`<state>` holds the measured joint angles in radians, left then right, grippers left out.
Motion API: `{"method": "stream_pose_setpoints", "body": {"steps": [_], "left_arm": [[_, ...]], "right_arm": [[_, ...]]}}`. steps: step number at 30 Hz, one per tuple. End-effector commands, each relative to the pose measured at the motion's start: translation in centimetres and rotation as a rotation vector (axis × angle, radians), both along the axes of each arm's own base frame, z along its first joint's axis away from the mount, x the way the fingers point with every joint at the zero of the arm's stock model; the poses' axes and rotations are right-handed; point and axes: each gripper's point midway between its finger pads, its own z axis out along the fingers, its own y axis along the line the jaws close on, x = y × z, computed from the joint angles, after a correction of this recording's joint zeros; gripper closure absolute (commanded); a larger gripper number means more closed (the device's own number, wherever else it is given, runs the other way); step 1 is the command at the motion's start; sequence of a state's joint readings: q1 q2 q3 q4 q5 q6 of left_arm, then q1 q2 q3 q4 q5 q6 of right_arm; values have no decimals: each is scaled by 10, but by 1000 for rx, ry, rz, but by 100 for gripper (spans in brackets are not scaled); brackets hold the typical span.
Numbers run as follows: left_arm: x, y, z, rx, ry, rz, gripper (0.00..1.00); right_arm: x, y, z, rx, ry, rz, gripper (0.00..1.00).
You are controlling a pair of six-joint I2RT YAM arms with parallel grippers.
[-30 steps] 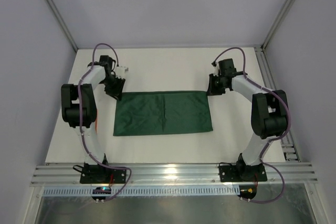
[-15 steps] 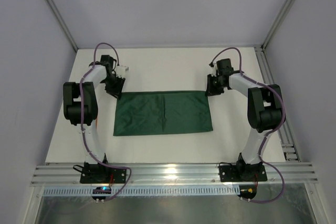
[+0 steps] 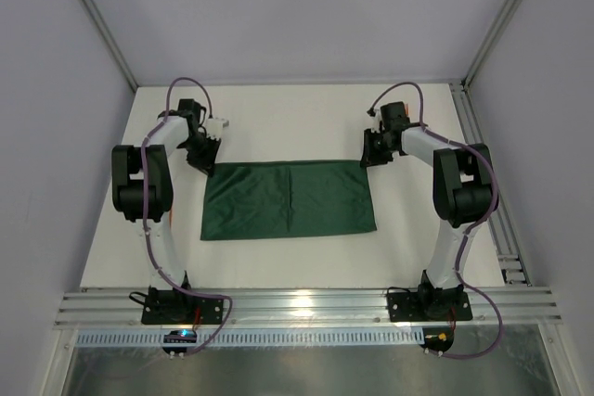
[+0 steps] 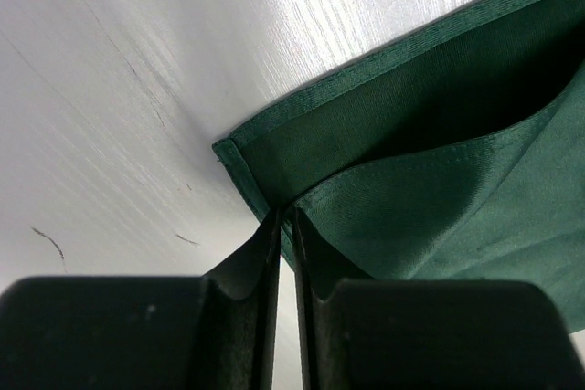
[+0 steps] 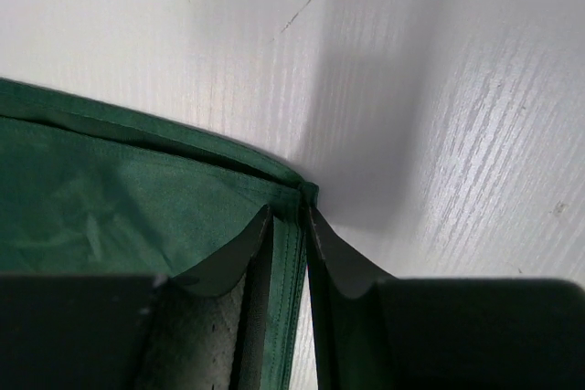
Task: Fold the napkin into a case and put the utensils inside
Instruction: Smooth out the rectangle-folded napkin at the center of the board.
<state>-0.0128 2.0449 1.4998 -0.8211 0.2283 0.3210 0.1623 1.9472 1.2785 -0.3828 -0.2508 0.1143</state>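
The dark green napkin (image 3: 288, 199) lies flat on the white table as a wide folded rectangle with a centre crease. My left gripper (image 3: 206, 166) is at its far left corner. In the left wrist view the gripper (image 4: 285, 216) is shut on the raised top layer of the napkin (image 4: 439, 134), which opens a pocket over the lower layer. My right gripper (image 3: 368, 160) is at the far right corner. In the right wrist view the gripper (image 5: 288, 212) is part open around the hemmed edge of the napkin (image 5: 110, 198). The utensils are mostly hidden; only orange slivers show beside the left arm and behind the right gripper.
The white table (image 3: 288, 122) is walled by grey panels with metal posts. A slotted rail (image 3: 506, 238) runs along the right edge. The aluminium base rail (image 3: 306, 308) carries both arm bases at the near edge.
Both grippers have come down slightly at the napkin's far corners, and the right arm's elbow has drawn in. The napkin lies where it was.
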Motion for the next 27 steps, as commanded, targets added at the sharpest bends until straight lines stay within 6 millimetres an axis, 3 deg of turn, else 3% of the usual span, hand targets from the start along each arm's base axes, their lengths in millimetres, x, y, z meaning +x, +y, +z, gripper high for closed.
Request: {"method": "stream_pose_setpoints", "body": {"steps": [1, 4, 7, 11, 20, 27], "left_arm": [[7, -1, 15, -18, -55, -8, 89], [9, -1, 20, -19, -70, -7, 88], [9, -1, 21, -16, -73, -6, 94], [11, -1, 25, -15, -88, -4, 99], [16, 2, 37, -6, -132, 4, 100], [17, 1, 42, -14, -144, 10, 100]], "right_arm": [[16, 5, 7, 13, -46, 11, 75], [17, 6, 6, 14, -41, 10, 77], [17, 7, 9, 19, -44, 9, 89], [16, 6, 12, 17, -51, 11, 96], [16, 4, 44, 14, -124, 7, 96], [15, 2, 53, 3, -140, 14, 96]]}}
